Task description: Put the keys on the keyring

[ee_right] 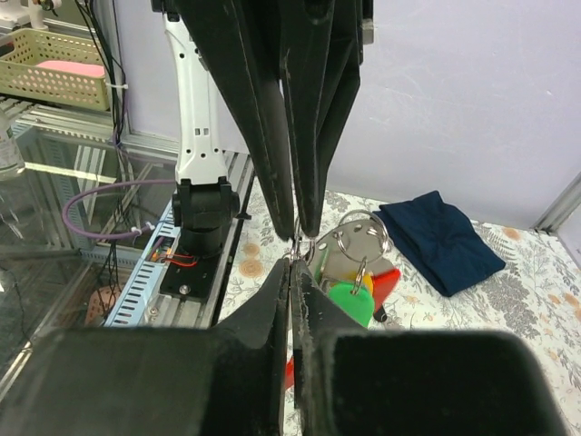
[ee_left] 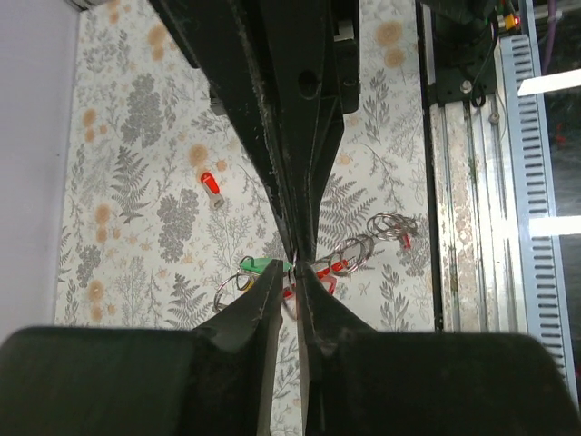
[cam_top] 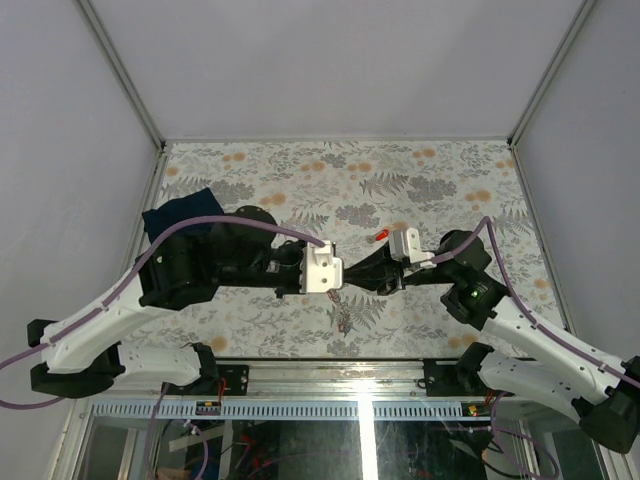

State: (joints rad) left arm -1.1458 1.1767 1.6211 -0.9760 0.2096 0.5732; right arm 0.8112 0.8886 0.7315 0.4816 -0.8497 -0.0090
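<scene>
The right gripper (ee_right: 292, 265) is clamped shut on the thin wire of the keyring (ee_right: 343, 262). It meets the left gripper (ee_left: 296, 272) tip to tip. The left jaws stand a sliver apart, and I cannot tell whether they pinch anything. The keyring hangs at those tips above the table (cam_top: 300, 170), a green-tagged key (ee_right: 349, 300) on it. A red-tagged key (ee_left: 211, 186) lies apart on the floral surface. A blue cloth (cam_top: 180, 215) sits at the far left.
</scene>
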